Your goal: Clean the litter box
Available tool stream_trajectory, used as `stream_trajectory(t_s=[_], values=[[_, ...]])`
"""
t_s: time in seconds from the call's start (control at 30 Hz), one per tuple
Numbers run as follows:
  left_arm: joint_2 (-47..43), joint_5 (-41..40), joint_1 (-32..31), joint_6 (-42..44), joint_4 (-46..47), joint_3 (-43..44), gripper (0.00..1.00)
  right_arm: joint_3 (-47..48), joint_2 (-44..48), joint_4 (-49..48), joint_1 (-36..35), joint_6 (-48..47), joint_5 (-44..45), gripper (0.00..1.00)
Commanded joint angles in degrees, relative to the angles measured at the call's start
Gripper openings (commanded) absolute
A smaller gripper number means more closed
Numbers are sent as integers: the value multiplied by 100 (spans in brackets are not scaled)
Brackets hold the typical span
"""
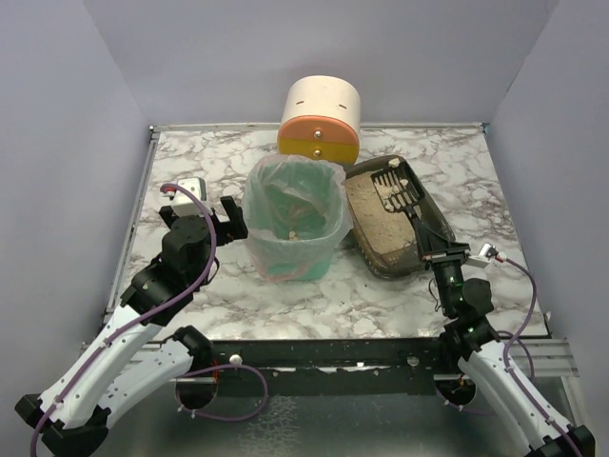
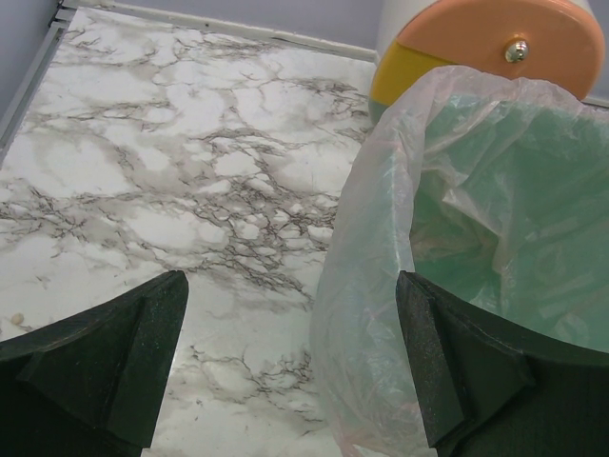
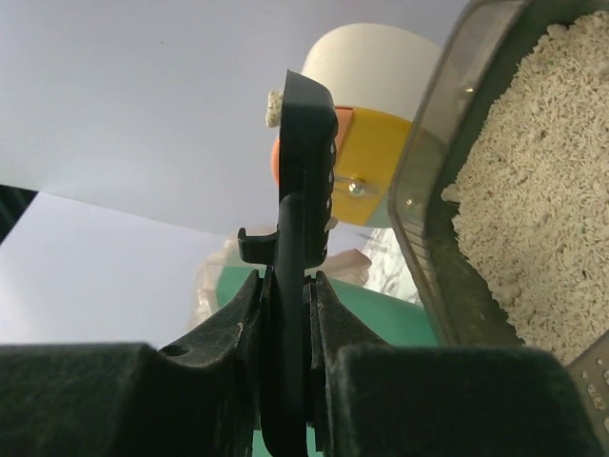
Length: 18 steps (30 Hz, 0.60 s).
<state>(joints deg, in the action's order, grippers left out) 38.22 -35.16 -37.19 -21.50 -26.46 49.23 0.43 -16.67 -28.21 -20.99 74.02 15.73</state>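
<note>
The litter box (image 1: 381,238), a dark grey tray of beige litter, lies right of the green bin (image 1: 295,224); it also fills the right of the right wrist view (image 3: 533,190). A black slotted scoop (image 1: 395,186) rests with its head over the box's far end. My right gripper (image 1: 430,249) is shut on its handle at the box's near right corner, and the scoop (image 3: 304,190) stands edge-on between the jaws (image 3: 287,281). My left gripper (image 1: 228,214) is open beside the bin's left rim, with the bag-lined rim (image 2: 371,286) showing between its fingers (image 2: 290,352).
A cream, orange and yellow cylinder (image 1: 321,119) stands behind the bin at the back edge. A few litter bits lie inside the bin's clear bag liner. Purple walls close in the marble table (image 1: 190,162) on three sides.
</note>
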Motion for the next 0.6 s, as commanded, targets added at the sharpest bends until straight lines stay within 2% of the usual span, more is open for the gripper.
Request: stream_trajectory(t_s=[0.0,0.07,0.1,0.17,0.2,0.27,0.3,0.37,0.4,0.47,0.5,0.53,0.57], values=[[-68,-95,17,40,2,-72,99,-126,200,277,8,-51,-273,1],[-76,-101,14,33,0,-72,99,128,374,982,7,-47,-10,1],[-77,-99,18,32,0,-72,99,139,387,1034,8,-26,44,1],[-78,-91,15,31,0,-71,99,22,238,260,8,-118,-295,1],[-78,-89,18,31,0,-72,99,57,213,296,8,-213,-310,1],[-69,-95,14,31,0,-67,99,292,298,1265,7,-16,69,0],[-71,-88,13,31,0,-71,99,150,326,1045,8,25,-15,1],[-73,-94,17,31,0,-72,99,-203,180,-85,8,57,-353,1],[-76,-94,21,31,0,-72,99,-104,146,74,8,26,-241,0],[-59,-79,15,31,1,-72,99,219,196,1169,2,292,225,1],[-54,-69,18,31,0,-70,99,94,164,894,7,351,166,1],[-53,-67,19,31,0,-71,99,-136,9,-116,7,284,-76,1],[-54,-65,18,31,0,-72,99,-219,-230,-518,8,337,-347,1]])
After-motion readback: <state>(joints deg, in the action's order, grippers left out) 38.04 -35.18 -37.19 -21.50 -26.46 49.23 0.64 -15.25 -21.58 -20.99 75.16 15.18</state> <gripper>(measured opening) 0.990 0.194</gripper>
